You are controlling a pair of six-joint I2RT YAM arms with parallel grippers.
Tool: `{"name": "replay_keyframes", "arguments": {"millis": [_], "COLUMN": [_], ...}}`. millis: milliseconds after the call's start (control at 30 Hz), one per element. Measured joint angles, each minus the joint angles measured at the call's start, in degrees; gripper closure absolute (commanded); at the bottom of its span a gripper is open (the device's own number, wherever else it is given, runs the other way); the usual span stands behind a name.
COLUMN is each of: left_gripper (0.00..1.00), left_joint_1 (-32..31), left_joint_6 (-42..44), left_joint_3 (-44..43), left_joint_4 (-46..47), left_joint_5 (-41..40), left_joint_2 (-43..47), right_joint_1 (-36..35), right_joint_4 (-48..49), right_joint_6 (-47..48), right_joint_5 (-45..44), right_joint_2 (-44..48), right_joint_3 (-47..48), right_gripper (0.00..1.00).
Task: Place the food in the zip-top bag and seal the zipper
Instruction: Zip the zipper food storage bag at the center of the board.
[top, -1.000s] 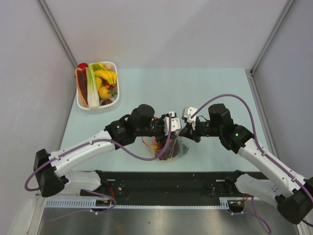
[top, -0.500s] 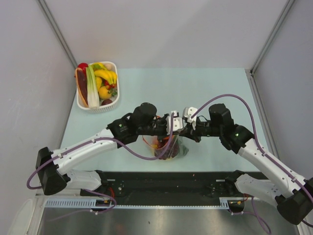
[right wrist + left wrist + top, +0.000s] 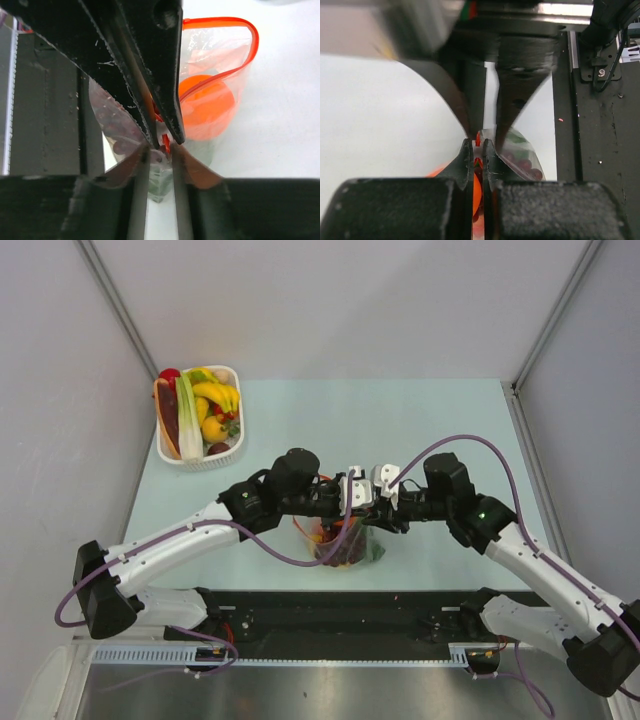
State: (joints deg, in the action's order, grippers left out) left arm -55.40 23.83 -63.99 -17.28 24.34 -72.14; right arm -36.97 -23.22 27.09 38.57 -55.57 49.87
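The zip-top bag (image 3: 342,544) stands on the pale table (image 3: 430,420), near the front edge between the two arms, with both grippers meeting over its mouth. The left gripper (image 3: 477,146) is clamped tight on the zipper (image 3: 215,20), the orange-red strip showing in the thin slit between its fingertips. The right gripper (image 3: 160,149) faces it tip to tip, almost touching. Its jaws stand a little apart, with a bit of the red strip in the gap (no firm pinch shows there). Beyond the pinched spot the strip bows out into an open loop, so that part of the mouth is unsealed. Inside the bag lie an orange round fruit (image 3: 207,107) and a dark purple grape bunch (image 3: 524,165). Well apart, at the table's far left corner, a white basket (image 3: 205,462) holds more toy food, including the long green-white stalk (image 3: 187,418).
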Motion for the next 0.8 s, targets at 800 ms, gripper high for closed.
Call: {"name": "replay_keyframes", "arguments": {"millis": [800], "left_gripper": [1.00], "left_joint_1": [10.0], "left_joint_6": [2.3], "left_joint_3": [0.2], "left_joint_4": [-4.7], "left_joint_5": [2.4], "left_joint_2": [0.1], "right_joint_1": [12.9], "right_joint_4": [3.6], "right_joint_6": [-4.5], "right_joint_5": [5.2], "right_joint_2": [1.6], "right_joint_3": [-0.5], "right_gripper": [1.00]}}
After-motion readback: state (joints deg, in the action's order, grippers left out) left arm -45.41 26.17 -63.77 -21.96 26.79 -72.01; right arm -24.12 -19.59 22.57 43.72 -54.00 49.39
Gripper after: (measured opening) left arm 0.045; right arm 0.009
